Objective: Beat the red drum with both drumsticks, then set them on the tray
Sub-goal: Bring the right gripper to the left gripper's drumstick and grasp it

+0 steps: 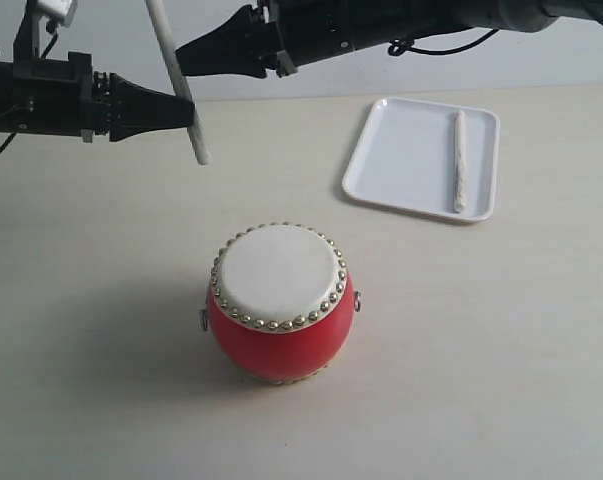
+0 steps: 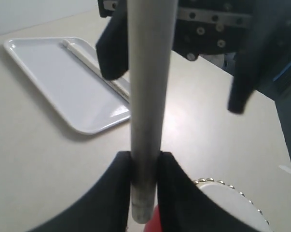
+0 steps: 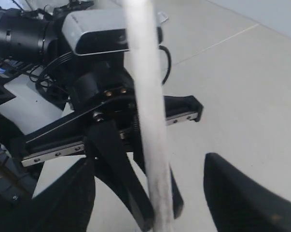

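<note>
Finding: the left gripper (image 1: 189, 112) has its jaws closed on one drumstick (image 1: 197, 140), gripping it near the lower end. The stick stands steeply, a little tilted, with its long axis nearly upright and its lower tip above the desk (image 1: 501, 350), behind the red drum (image 1: 281, 345) and clear of it.

The right gripper (image 1: 181, 55) has its jaws apart. They straddle the same stick just above the left grip, and the right wrist view shows no contact.

The other drumstick (image 1: 460, 160) already lies in the tray (image 1: 401, 150), along its long side.

The tray sits well to the right of both jaws, on the right arm's side. You will likely need to turn the held stick from upright to flat, parallel to the one in the tray. The right arm looks better placed to take it there.
</note>
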`<state>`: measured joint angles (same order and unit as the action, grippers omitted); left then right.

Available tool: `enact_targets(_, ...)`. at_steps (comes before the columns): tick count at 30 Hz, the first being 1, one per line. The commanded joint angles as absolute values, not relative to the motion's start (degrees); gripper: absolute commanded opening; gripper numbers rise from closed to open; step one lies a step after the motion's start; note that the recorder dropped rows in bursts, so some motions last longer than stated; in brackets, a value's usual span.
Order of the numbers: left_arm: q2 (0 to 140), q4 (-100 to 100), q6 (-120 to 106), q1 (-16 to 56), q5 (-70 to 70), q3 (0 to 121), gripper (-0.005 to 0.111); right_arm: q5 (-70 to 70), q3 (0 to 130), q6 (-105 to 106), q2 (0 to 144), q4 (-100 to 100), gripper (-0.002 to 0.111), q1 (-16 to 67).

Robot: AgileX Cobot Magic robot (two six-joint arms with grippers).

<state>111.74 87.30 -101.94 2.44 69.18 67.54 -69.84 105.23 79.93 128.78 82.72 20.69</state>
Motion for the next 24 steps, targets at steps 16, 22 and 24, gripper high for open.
enact_targets(16, 111.7, 85.8, -100.2, 5.6, 70.0, 67.3, 0.000, -70.0, 105.0, 82.4, 128.9, 83.8, 0.056, 23.3)
enact_targets(22, 111.7, 86.2, -100.2, 5.2, 70.0, 67.3, 0.000, -70.0, 105.0, 80.2, 128.9, 83.8, 0.005, 23.3)
enact_targets(24, 111.7, 86.1, -100.1, 5.2, 70.0, 67.3, 0.000, -70.0, 105.0, 79.3, 128.9, 83.8, 0.000, 23.3)
